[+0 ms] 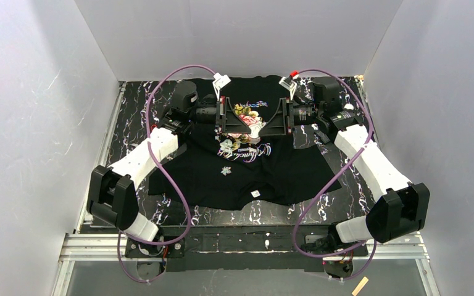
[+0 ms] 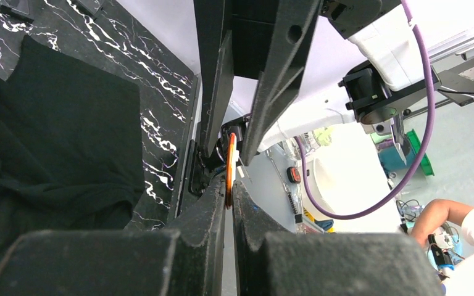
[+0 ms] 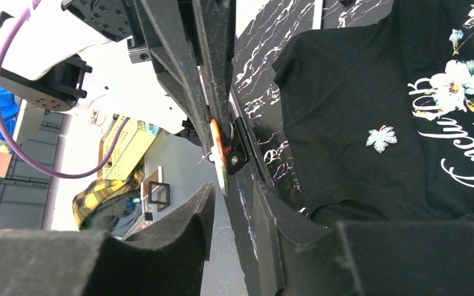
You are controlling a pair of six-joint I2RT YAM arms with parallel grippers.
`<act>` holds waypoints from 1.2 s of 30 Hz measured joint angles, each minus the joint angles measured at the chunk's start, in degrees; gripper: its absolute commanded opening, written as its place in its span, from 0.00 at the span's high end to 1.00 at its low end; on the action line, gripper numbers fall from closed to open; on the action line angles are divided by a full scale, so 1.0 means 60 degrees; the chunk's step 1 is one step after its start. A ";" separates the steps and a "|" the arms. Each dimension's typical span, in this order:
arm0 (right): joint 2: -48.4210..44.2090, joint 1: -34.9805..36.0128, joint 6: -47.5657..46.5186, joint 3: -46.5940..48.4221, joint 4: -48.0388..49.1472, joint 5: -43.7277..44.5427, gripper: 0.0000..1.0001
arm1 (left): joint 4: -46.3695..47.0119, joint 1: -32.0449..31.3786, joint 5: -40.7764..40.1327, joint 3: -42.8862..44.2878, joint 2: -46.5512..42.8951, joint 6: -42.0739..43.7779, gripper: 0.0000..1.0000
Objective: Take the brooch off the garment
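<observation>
Neck label (image 1: 255, 193), small and white, marks the near edge of the garment (image 1: 284, 166). This is a black T-shirt spread flat on the marbled table (image 1: 129, 123) with its collar toward the arm bases, probably so that the print faces up within reach of both arms. Just beyond the label lies a small white leaf shape (image 1: 225, 169); I cannot tell whether it is printed or pinned.

Next comes the white cursive lettering (image 1: 247, 151), then the bouquet of roses (image 1: 247, 114). Above the bouquet the two grippers meet tip to tip.

The left gripper (image 2: 230, 194) is clamped tight on a thin round piece with an orange rim, seen edge-on. I take this to be the brooch (image 2: 230, 163). It is pinched by its flat faces and held up off the cloth, with its free half sticking out.

That pose reads as an offer. The right gripper (image 3: 231, 191) faces the brooch with its jaws partly apart, one finger on each side of the exposed rim, and it is not visibly touching. Right should probably grip before left lets go, or the piece falls onto the shirt.
</observation>
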 measured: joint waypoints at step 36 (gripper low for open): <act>-0.0073 0.0033 -0.0288 -0.0222 -0.0452 -0.0040 0.99 | -0.3140 0.0069 -0.1166 0.0681 -0.0397 0.2419 0.45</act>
